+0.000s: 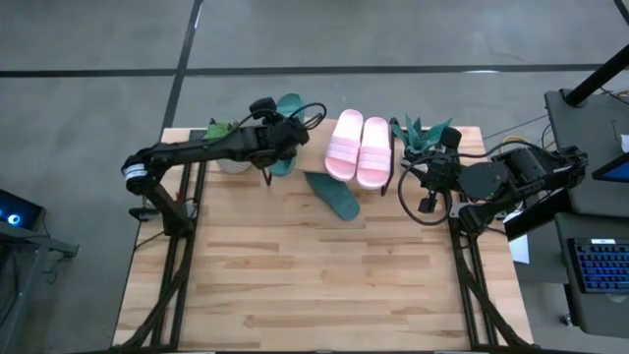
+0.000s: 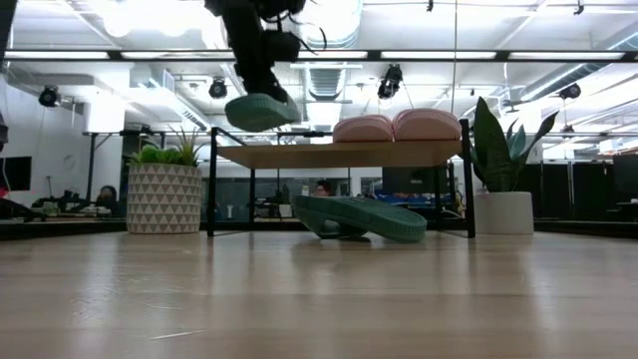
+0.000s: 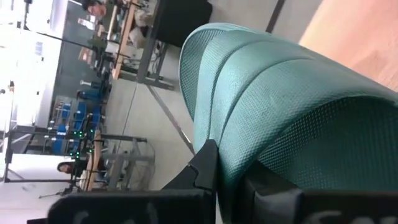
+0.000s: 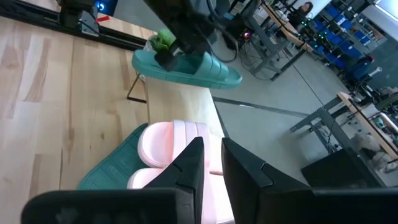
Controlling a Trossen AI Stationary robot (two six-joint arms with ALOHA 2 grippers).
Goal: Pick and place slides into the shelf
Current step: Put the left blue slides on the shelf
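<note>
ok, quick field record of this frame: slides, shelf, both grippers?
pink slides: both on shelf top, side by side
held green slide: in left gripper, in the air above shelf's left end
other green slide: on table, partly under shelf
shelf: left part of top bare
left gripper: shut on green slide
right gripper: beside shelf, holding nothing
</note>
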